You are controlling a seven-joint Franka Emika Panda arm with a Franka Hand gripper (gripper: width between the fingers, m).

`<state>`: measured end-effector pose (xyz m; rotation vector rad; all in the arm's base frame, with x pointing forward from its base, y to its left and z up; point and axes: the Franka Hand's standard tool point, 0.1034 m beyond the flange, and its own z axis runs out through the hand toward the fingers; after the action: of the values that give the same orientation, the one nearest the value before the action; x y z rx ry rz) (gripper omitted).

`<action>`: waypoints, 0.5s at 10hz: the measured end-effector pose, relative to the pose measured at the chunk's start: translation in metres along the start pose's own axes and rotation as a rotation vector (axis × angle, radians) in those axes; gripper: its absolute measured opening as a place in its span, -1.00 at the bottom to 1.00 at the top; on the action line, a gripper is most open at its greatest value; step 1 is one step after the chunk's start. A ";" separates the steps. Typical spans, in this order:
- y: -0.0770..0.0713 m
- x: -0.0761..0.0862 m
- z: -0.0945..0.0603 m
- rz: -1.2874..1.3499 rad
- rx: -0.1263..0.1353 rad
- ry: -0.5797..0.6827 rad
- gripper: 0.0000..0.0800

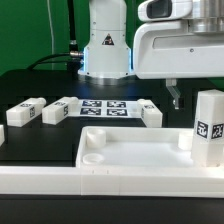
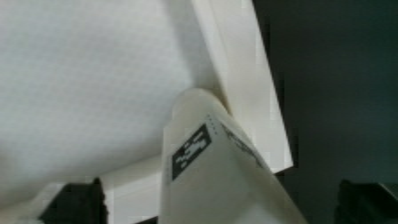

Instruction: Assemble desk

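Since the jaws appear released, astride the upright leg (image 1: pixel 208 128), centre them on its flat faces before closing, keeping it plumb at the corner of the tabletop (image 1: pixel 120 158)

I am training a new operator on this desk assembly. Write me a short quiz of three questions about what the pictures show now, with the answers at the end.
1. One leg stands upright at the exterior view's right. How many others lie flat on the black table?
2. In the exterior view, the marker board lies: A. behind the tabletop; B. inside it; C. under the upright leg.
3. True or false: the fingers are shut on a flat-lying leg.

Key
1. Four lying legs.
2. A.
3. False: in the wrist view they stand wide apart.
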<state>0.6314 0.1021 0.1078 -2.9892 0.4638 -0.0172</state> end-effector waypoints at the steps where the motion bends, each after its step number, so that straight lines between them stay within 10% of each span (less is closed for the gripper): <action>1: 0.000 0.001 -0.001 -0.110 -0.022 -0.012 0.62; 5: -0.007 0.000 0.000 -0.381 -0.052 -0.008 0.62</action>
<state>0.6336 0.1083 0.1091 -3.0769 -0.1129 -0.0270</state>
